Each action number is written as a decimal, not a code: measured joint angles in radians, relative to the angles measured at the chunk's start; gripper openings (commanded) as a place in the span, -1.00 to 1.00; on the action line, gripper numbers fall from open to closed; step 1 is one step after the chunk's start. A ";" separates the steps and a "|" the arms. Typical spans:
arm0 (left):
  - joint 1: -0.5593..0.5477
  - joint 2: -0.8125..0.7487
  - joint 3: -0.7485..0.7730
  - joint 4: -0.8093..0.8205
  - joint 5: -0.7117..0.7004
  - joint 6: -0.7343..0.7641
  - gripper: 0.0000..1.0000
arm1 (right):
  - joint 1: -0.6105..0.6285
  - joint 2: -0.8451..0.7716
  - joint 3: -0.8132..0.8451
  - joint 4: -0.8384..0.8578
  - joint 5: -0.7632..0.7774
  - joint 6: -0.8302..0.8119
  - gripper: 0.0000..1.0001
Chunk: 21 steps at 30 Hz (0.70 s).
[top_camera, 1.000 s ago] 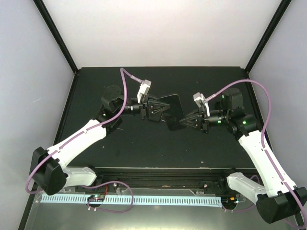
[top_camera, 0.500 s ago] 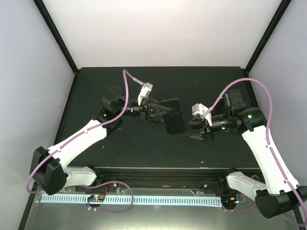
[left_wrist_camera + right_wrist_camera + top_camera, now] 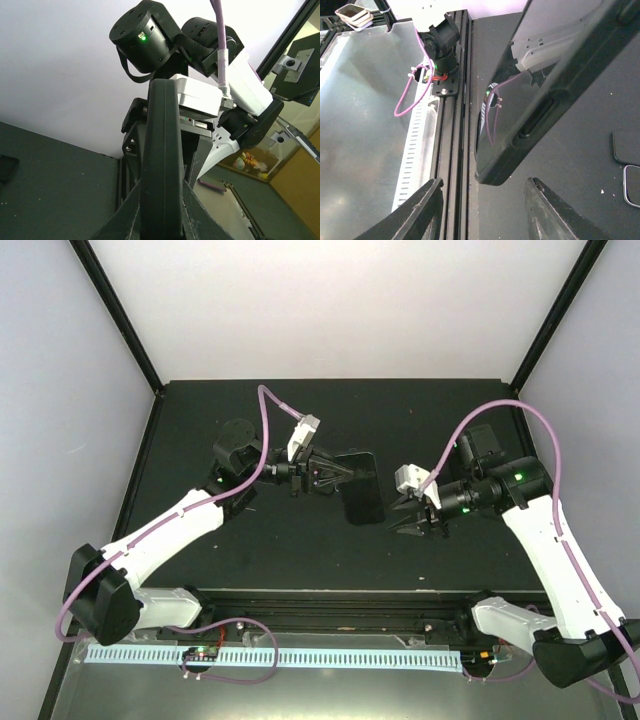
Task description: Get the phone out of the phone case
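A black phone (image 3: pixel 362 490) in a black case is held off the table, edge-on, by my left gripper (image 3: pixel 343 474), which is shut on it. In the left wrist view the case's edge (image 3: pixel 161 165) stands upright between the fingers of that gripper (image 3: pixel 161 222). In the right wrist view the glossy phone screen (image 3: pixel 540 55) and the matte case rim (image 3: pixel 555 102) hang just beyond my right gripper (image 3: pixel 482 200). My right gripper (image 3: pixel 397 516) is open and empty, a short way right of the phone's near corner and not touching it.
The dark table (image 3: pixel 300 540) has a black rail (image 3: pixel 457 150) along its near edge. Two flat dark slabs (image 3: pixel 626 147) lie on the table at the right edge of the right wrist view. A dark flat thing (image 3: pixel 7 167) lies at the left of the left wrist view.
My right gripper has come off the phone, drawn back to the right and nearer, and stands open. My left gripper still holds the cased phone, barely moved.
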 measured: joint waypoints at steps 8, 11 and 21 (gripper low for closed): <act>-0.002 0.002 0.000 0.011 0.013 -0.005 -0.97 | 0.000 0.027 0.018 -0.008 -0.027 0.006 -0.33; -0.003 0.002 0.000 0.016 0.023 -0.005 -0.97 | 0.000 0.030 0.018 -0.007 -0.028 0.006 -0.44; -0.016 0.002 0.001 0.008 0.038 0.011 -0.97 | 0.001 0.035 0.025 -0.029 -0.031 -0.014 -0.66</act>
